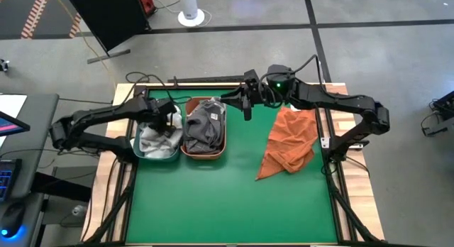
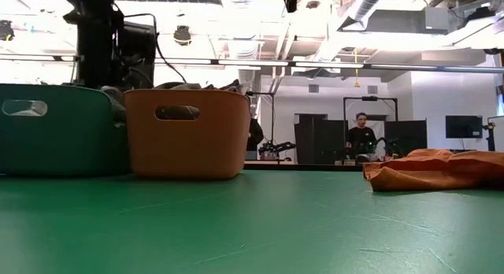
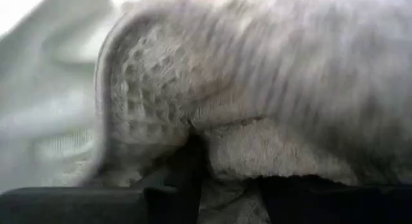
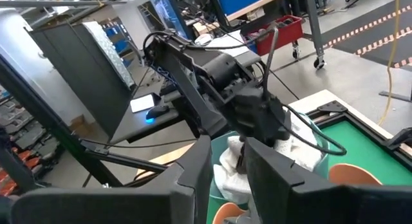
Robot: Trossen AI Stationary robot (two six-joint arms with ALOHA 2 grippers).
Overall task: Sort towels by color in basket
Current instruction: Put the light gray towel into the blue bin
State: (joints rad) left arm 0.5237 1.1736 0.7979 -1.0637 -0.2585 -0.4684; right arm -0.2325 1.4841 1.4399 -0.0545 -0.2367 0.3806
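1. Left gripper (image 1: pixel 169 121) sits down in the teal basket (image 1: pixel 157 155) at the bench's 10 o'clock; jaws buried in pale towels (image 1: pixel 154 139), state unclear.
2. Right gripper (image 1: pixel 245 105) hovers at 12 o'clock, jaws narrowly parted, empty.
3. Grey towels (image 1: pixel 204 125) fill the orange basket (image 1: pixel 204 150); rust towel (image 1: pixel 289 142) lies at 3 o'clock.

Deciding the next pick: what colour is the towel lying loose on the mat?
Rust orange towel, plain, clearest in the high view.

The pale towel (image 3: pixel 257 89) pressed against the left gripper's fingers (image 3: pixel 174 198) is soft cloth with a waffle-knit, ribbed surface. The teal basket (image 2: pixel 55 132) and the orange basket (image 2: pixel 189 140) are smooth, matt plastic. The rust-orange towel (image 1: pixel 291 140) is crumpled matt cloth on the matt green table surface (image 1: pixel 227 204), framed in pale wood.
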